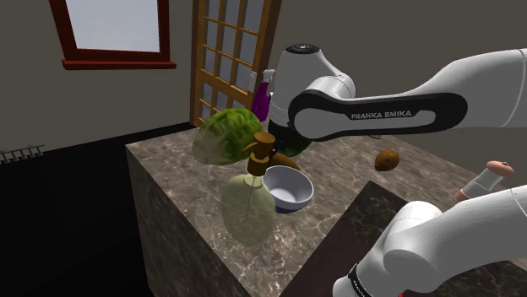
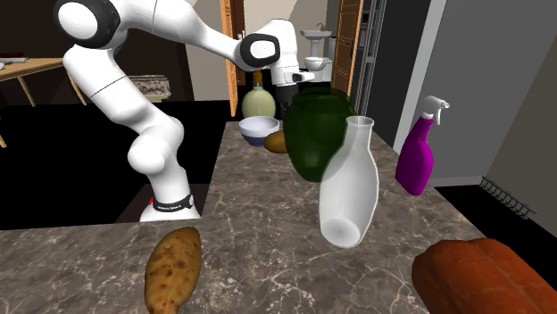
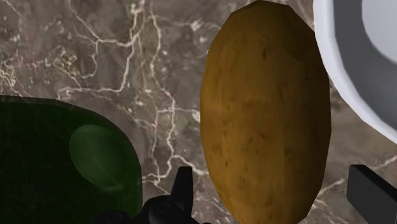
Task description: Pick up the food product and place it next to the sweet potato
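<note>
The food product (image 3: 266, 114) is a brown, speckled oval lying on the marble counter. It lies between my gripper's (image 3: 270, 178) two black fingers, which stand apart and do not touch it. From across the table the same brown lump (image 2: 277, 141) rests beside a white bowl (image 2: 259, 129), with my gripper (image 2: 295, 89) hanging just above it. The sweet potato (image 2: 174, 268) lies at the other end of the counter, also seen as a small brown oval (image 1: 388, 159) in the shoulder view.
A dark green vase (image 2: 317, 134) stands close beside the food product, and the white bowl (image 3: 362, 57) on its other side. A soap dispenser (image 1: 253, 194), a clear glass vase (image 2: 350, 192), a purple spray bottle (image 2: 417, 156) and a leafy green lump (image 1: 226, 135) crowd the counter.
</note>
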Robot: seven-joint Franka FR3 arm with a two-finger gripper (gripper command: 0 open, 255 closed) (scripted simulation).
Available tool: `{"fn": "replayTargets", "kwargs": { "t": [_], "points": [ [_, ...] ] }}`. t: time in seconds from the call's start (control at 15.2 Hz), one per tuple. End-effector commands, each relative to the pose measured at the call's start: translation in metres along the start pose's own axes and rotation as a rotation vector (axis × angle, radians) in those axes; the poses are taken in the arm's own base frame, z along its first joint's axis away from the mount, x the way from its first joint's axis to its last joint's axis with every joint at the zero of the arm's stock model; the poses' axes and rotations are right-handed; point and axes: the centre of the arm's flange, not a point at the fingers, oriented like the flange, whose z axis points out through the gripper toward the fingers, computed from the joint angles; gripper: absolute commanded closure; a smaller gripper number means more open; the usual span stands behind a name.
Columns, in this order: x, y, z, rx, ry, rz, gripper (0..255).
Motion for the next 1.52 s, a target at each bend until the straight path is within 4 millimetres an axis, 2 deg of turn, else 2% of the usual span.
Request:
{"fn": "replayTargets", "kwargs": {
  "t": [0.0,0.07,0.66,1.45],
  "points": [
    [0.000,0.001,0.001,0.000,-0.003,0.001,0],
    [0.000,0.000,0.001,0.000,-0.003,0.001,255],
    [0.000,0.001,0.001,0.000,-0.003,0.001,255],
    [0.004,0.015,-0.060,0.000,-0.003,0.001,255]
  ]
}}
